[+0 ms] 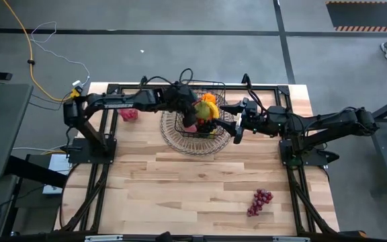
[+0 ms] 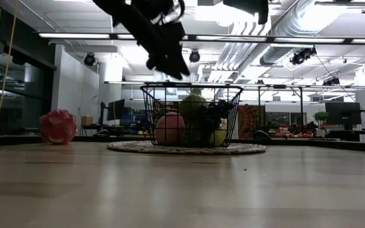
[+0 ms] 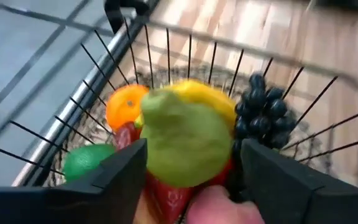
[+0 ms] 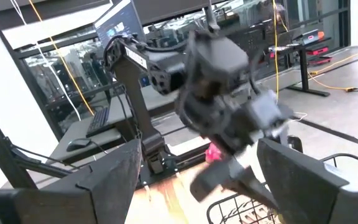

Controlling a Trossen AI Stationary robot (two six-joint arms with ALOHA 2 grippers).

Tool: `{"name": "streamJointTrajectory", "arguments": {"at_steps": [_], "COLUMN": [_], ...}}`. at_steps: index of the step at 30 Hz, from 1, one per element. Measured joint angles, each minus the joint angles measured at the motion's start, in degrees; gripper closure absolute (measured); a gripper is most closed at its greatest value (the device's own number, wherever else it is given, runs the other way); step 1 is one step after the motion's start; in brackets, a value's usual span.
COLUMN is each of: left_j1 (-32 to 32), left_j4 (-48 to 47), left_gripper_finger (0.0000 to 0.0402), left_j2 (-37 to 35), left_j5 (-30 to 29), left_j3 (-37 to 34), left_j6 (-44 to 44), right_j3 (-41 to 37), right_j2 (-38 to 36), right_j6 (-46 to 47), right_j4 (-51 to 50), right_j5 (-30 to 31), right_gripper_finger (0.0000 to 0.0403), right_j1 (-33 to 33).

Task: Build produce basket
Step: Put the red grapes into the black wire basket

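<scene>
Blurred green fruit [image 3: 185,143] hiding basket [image 3: 328,93] contents

We find no text, label, brand, number or sign that we can read in any view except the white lettering on the left arm: not on the fruit, the wire basket, or the monitors in the room behind.

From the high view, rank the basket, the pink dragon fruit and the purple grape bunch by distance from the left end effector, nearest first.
1. Basket: directly under the left end effector.
2. Pink dragon fruit: on the table by the left arm's base.
3. Purple grape bunch: alone near the table's front right.
</scene>
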Motion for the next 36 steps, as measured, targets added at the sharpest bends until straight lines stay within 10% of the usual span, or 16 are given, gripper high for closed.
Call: {"name": "streamJointTrajectory", "arguments": {"at_steps": [13,25,36], "left_j1": [-0.1,-7.1,-8.7], "left_j4": [-1.5,27.6,31.9], "left_gripper_finger": [0.0113,0.0112,0.0112], "left_j2": [-22.2,-49.0,-55.3], "left_j5": [2.8,-0.9,-2.0], "left_j3": [-4.0,-33.0,-38.2], "left_j6": [-8.2,-17.2,-15.4], "right_j3": [0.0,0.0,0.0], "right_j2": [0.0,0.0,0.0], "right_j6": [0.0,0.0,7.1], "right_j4": [0.0,0.0,-0.8], "right_j5": [0.0,0.0,0.0], "right_gripper_finger": [0.0091,0.0091,0.0091], "right_j1": [0.0,0.0,0.0]}}
